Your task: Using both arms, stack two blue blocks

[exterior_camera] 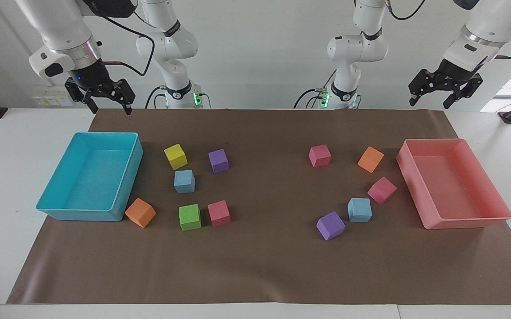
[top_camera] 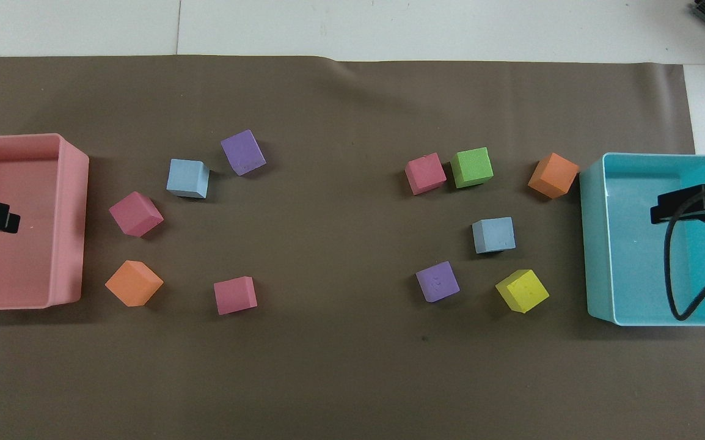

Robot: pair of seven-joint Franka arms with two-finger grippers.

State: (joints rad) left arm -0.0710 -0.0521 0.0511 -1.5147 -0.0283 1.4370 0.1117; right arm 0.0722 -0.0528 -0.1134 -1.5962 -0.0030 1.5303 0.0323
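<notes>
Right now you have both arms waiting, raised at their own ends of the table. Your left gripper (exterior_camera: 445, 95) hangs high over the pink tray (exterior_camera: 494, 218), claw spread and holding nothing. Your right gripper (exterior_camera: 105, 99) hangs over the turquoise tray (exterior_camera: 78, 215), claw likewise spread and holding nothing.

Neither blue block is stacked; they lie well apart on the brown mat (exterior_camera: 264, 266). In the facing view, one blue block (exterior_camera: 184, 181) sits toward the right arm's end, with a yellow cube (exterior_camera: 176, 156) at its 11 o'clock, a purple cube (exterior_camera: 218, 160) at 2 o'clock and a green cube (exterior_camera: 190, 217) at 6 o'clock. The other blue block (exterior_camera: 359, 209) sits toward the left arm's end, with a second purple cube (exterior_camera: 330, 225) just beside it at 8 o'clock and a pink cube (exterior_camera: 381, 190) at 1 o'clock.
</notes>
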